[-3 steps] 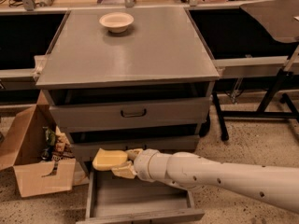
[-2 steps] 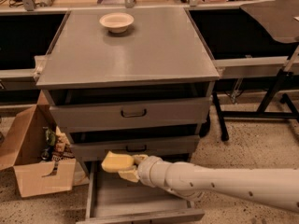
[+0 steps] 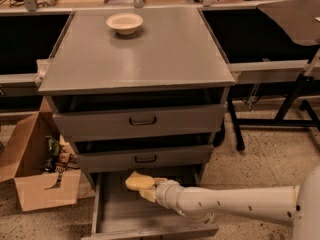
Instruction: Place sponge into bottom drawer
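Over the rear of the pulled-out bottom drawer [image 3: 116,211], the gripper [image 3: 146,186] clasps the yellow sponge [image 3: 137,180], its long axis lying level left-to-right with the free end pointing left, and far above that drawer sits a white bowl [image 3: 124,22].

You can count three drawers in the grey desk [image 3: 150,59]: one top drawer [image 3: 100,124], one middle drawer [image 3: 110,160] and one bottom drawer [image 3: 117,214]. Only the bottom drawer is pulled out. You can count two black handles, one handle [image 3: 142,120] on the top drawer and one on the middle drawer. There is one yellow sponge [image 3: 136,180]. One white bowl [image 3: 124,22] sits on the desk. One cardboard box [image 3: 35,184] stands on the floor. You have one arm [image 3: 235,204] and one gripper [image 3: 143,187], over the bottom drawer, its jaws holding the sponge.
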Controlling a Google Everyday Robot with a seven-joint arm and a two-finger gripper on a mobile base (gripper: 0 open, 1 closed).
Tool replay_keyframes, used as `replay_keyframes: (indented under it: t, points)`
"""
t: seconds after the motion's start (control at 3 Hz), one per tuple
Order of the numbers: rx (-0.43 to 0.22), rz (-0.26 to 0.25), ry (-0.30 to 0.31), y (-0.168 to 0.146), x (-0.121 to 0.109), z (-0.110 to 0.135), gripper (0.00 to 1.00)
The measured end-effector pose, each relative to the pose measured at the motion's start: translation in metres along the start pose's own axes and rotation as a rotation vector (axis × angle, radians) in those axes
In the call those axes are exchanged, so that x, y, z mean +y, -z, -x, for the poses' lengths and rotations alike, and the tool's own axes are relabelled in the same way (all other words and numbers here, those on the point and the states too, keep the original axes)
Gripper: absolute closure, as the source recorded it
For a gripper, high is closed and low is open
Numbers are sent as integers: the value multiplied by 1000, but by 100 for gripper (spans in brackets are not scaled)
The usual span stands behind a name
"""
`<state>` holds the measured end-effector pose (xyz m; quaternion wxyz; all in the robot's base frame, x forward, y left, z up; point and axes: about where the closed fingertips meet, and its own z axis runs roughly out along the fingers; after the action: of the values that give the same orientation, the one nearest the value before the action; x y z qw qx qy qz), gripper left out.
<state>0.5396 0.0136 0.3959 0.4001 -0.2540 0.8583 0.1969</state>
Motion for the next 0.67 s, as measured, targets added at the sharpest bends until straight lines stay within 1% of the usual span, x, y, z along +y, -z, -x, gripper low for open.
replay_keyframes:
  t: [0.33,0.67]
  points:
    - [50,-39,-81,-27,-26,-46,100]
    - [86,-44,-125,-42,-30,-73,100]
